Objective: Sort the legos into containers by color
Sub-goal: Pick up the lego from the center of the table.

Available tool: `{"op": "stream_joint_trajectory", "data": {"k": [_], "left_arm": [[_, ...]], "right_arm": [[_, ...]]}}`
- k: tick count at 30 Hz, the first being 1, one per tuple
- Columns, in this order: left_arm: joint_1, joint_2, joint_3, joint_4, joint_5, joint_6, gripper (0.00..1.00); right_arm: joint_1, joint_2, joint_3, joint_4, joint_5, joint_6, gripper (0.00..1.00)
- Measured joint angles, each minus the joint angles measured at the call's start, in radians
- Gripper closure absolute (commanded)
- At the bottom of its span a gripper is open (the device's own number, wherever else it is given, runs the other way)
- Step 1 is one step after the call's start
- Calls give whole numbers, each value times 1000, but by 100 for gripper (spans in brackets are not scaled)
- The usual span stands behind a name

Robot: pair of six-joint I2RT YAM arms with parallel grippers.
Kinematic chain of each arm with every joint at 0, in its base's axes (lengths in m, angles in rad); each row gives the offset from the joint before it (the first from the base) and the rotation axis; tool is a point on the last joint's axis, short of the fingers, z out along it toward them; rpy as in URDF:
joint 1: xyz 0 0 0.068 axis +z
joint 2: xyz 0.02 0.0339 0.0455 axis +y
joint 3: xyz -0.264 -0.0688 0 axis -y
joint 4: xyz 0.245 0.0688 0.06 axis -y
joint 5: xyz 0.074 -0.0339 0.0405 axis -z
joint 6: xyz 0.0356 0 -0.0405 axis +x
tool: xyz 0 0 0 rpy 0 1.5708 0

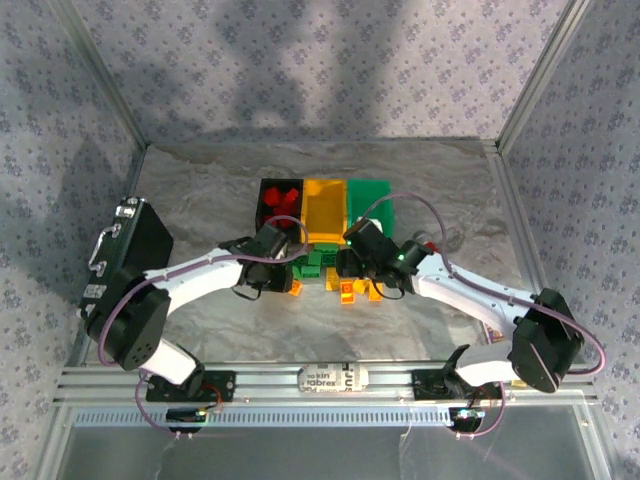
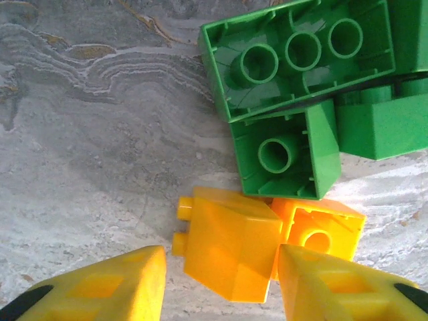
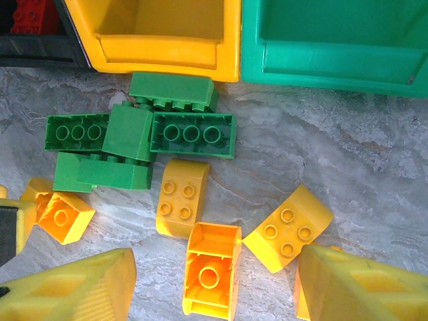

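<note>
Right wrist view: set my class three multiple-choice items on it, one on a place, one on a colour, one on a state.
1. Where do the green legos lie?
A inside a bin; B on the table in front of the yellow bin; C on the floor.
2. What colour are the legos in the black bin?
A red; B green; C yellow.
3. How does the yellow lego lowest in the right wrist view lie?
A hollow side up; B studs up; C on a green one.
Answers:
1. B, they cluster on the table below that bin's wall.
2. A, red legos show inside it.
3. A, its open underside faces the camera.
</note>
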Motion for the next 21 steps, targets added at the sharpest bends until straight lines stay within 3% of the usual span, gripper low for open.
{"op": "stream_joint_trajectory", "data": {"k": [15,21], "left_arm": [[30,18,2,12,1,7,74],[24,4,24,-17,-23,7,76]], "right_arm": [[0,-8,0,1,7,10,36],[0,-14,0,0,15,16,36]]}}
